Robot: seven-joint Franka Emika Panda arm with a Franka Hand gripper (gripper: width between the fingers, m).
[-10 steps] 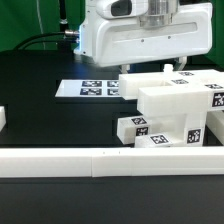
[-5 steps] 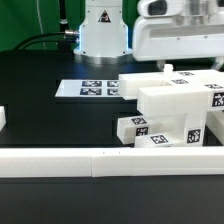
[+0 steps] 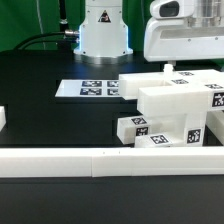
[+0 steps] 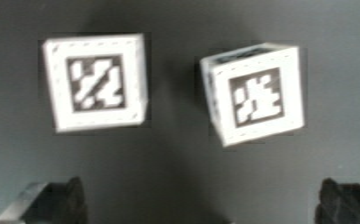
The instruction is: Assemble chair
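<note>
The chair parts are chunky white pieces with black-and-white tags. A big stacked group stands at the exterior view's right, with two small tagged blocks in front of it. The arm's white hand hangs above and behind this group, touching nothing. In the wrist view my gripper is open and empty, its dark fingertips far apart. Below it two tagged white pieces lie apart on the black table, one upright and one tilted.
The marker board lies flat at the table's middle back. A long low white rail runs along the front edge. A small white piece sits at the exterior view's left edge. The robot base stands behind.
The hand has moved from above the table's middle to the exterior view's right, uncovering the robot base. The chair parts have not moved.
</note>
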